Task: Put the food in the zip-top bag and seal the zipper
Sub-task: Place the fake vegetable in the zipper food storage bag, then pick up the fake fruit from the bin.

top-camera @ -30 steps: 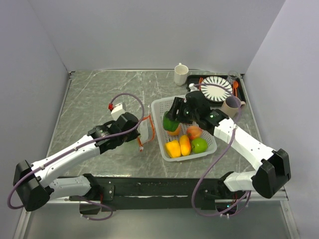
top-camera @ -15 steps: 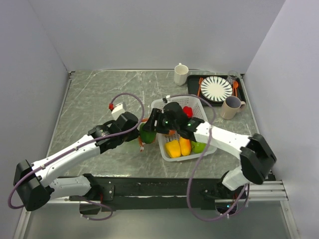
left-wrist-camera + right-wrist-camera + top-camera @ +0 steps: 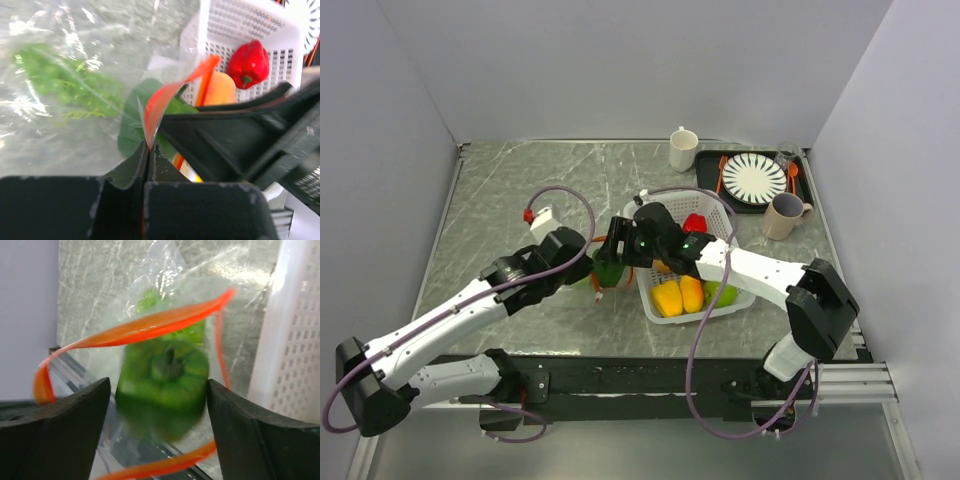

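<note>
Seen from above, the left arm is reaching in from seven o'clock across the grey marbled table [image 3: 520, 190] toward its middle. The left gripper [image 3: 148, 152] is closing fully on the zipper [image 3: 150, 326], pinching the orange-red strip flat between its fingers so that one lip of the zip-top bag [image 3: 55, 125] is standing up and curling. The clear bag is lying just left of the table's centre, its mouth gaping toward three o'clock. A green bumpy piece [image 3: 60, 80] is showing through the plastic, deeper inside. A green pepper [image 3: 609, 273] is sitting in the bag's mouth, ringed by the two loops of the zipper and blurred in the right wrist view. The right gripper [image 3: 158, 390] is hovering at that mouth with its jaws spread wide on either side of the pepper; a sliver of gap is showing on one side, and the other side is too close to tell. At three o'clock of the bag, a white mesh basket [image 3: 235, 22] is holding a red pepper [image 3: 695, 222], a peach [image 3: 220, 89], a yellow pepper [image 3: 667, 297], an orange piece [image 3: 691, 292] and a green apple [image 3: 725, 293]. A white mug [image 3: 683, 148] is standing at twelve o'clock of the basket. At two o'clock, a black tray [image 3: 802, 190] is carrying a striped plate [image 3: 755, 178], with a beige mug [image 3: 782, 215] just beside it.
</note>
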